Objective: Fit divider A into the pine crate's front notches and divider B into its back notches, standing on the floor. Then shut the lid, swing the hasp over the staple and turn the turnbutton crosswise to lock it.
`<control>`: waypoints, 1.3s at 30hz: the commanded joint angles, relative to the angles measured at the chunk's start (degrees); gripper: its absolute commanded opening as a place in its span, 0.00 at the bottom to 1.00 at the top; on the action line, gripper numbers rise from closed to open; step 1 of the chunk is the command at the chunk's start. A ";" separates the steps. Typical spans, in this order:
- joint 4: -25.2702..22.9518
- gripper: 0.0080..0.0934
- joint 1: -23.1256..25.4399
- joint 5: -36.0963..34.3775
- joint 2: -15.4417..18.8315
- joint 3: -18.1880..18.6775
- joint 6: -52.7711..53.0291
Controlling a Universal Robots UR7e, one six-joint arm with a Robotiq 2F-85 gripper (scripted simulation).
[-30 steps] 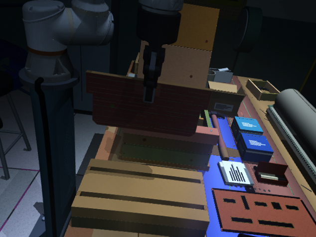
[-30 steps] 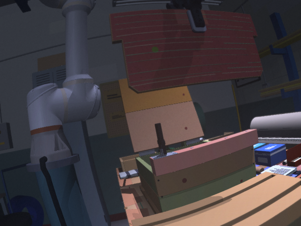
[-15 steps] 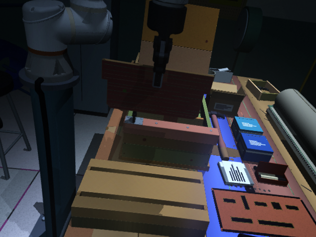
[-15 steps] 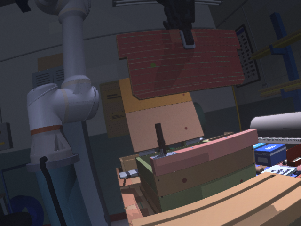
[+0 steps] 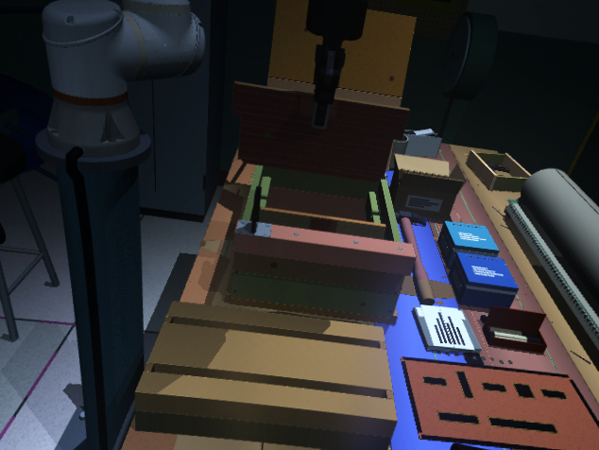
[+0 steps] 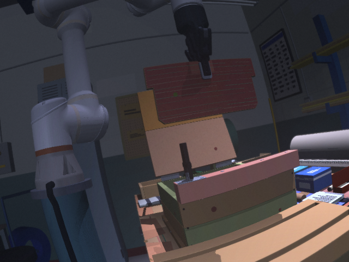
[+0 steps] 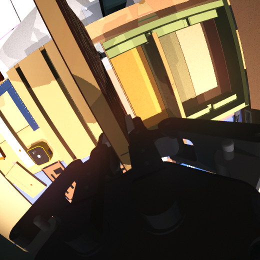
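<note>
The pine crate's [image 5: 319,252] back interior is partly hidden behind the red-brown divider [image 5: 319,133] that I hold by its top edge in my closed gripper [image 5: 321,118]. The divider [image 6: 201,88] hangs upright above the front wall of the open crate [image 6: 234,194], clear of the rim. One tan divider [image 5: 321,220] stands inside the crate near its front wall, seen edge-on in the wrist camera [image 7: 165,75]. The lid [image 6: 189,141] stands open, leaning back behind the crate. A dark hasp [image 6: 185,160] sticks up at the crate's front left corner.
A slatted wooden pallet [image 5: 271,368] lies in front of the crate. Right of the crate sit a cardboard box [image 5: 426,186], a hammer [image 5: 416,256], two blue boxes [image 5: 476,264], a red slotted panel [image 5: 498,402] and a grey roll [image 5: 566,218]. The robot's pedestal [image 5: 97,218] stands left.
</note>
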 commanded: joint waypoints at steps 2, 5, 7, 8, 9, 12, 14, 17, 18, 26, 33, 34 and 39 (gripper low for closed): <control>0.03 0.00 2.28 0.00 -0.60 0.44 2.26; 0.13 0.00 5.98 0.00 -1.31 1.06 5.96; 0.18 0.00 8.47 0.00 -1.62 1.31 8.46; 0.20 0.00 9.72 0.00 -1.72 1.40 9.71; 0.21 0.00 10.96 0.00 -1.78 1.46 10.95; 0.21 0.00 14.58 -0.01 -1.80 1.48 14.58; 0.19 0.00 16.88 -0.01 -1.69 1.39 16.89; 0.14 0.00 20.09 -0.01 -1.36 1.12 20.10; 0.12 0.00 21.08 -0.01 -1.23 1.00 21.10; -0.06 0.00 27.37 -0.01 0.03 -0.08 27.41; -0.16 0.00 30.33 -0.01 0.85 -0.81 30.38; -0.17 0.00 30.57 -0.01 0.92 -0.87 30.62; -0.19 0.00 31.26 -0.01 1.13 -1.06 31.31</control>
